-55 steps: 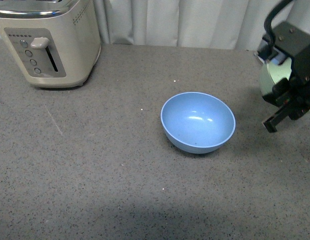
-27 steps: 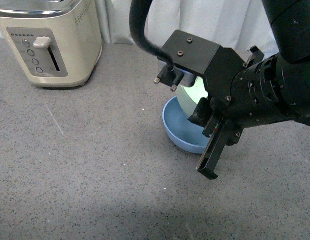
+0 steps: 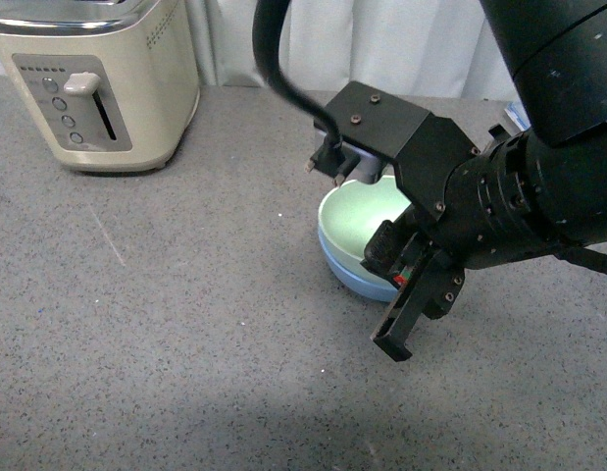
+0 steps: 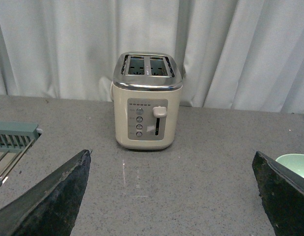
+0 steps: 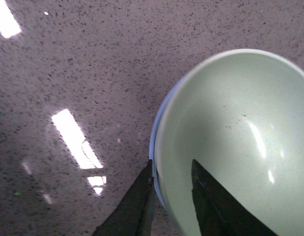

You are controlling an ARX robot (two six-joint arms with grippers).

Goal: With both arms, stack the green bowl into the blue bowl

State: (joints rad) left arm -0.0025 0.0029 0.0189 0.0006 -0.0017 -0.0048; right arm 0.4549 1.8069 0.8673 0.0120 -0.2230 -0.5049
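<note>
**Green bowl seated in blue bowl, right gripper on the rim**

Front view: green bowl [image 3: 367, 221] sits inside blue bowl [image 3: 354, 275] at frame centre, half hidden by the right gripper [image 3: 406, 294]. Only the right wrist view shows its jaws narrowly straddling the green rim. Left wrist view adds the toaster [image 4: 147, 101] and left gripper [image 4: 176, 196], jaws wide. Half a second ago the green bowl hung tilted above.
</note>
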